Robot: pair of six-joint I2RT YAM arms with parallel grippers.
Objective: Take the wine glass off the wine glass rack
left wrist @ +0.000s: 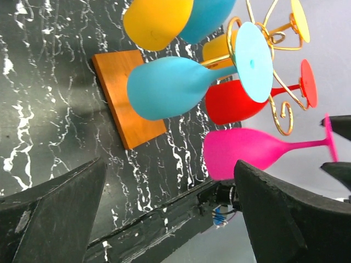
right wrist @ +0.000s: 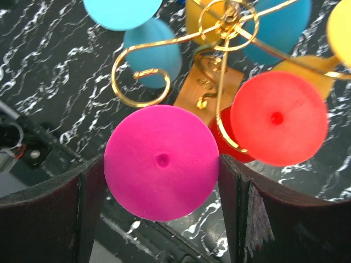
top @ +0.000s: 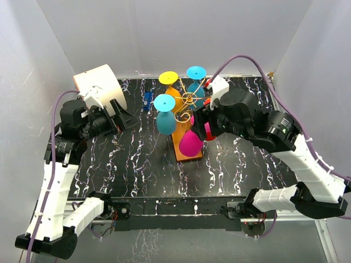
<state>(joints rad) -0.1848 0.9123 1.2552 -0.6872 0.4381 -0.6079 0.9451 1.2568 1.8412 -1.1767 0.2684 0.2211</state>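
The gold wire wine glass rack (top: 189, 99) stands on its orange-brown wooden base (top: 182, 149) at the table's middle. It also shows in the left wrist view (left wrist: 127, 104) and the right wrist view (right wrist: 227, 24). A pink wine glass (top: 191, 143) is off its arm, held bowl-down at the rack's near side. My right gripper (top: 202, 124) is shut on its round foot (right wrist: 162, 162), one finger on each edge, just below a curled arm. The pink glass (left wrist: 249, 153) lies sideways in the left wrist view. My left gripper (top: 124, 117) is open and empty, left of the rack (left wrist: 170, 170).
Light blue (top: 165, 118), yellow (top: 171, 87), teal (top: 196, 82) and red (top: 209, 132) glasses hang on the rack. A white cylinder (top: 98, 86) stands at the back left, and a small blue object (top: 147, 100) lies left of the rack, toward the back. White walls enclose the table.
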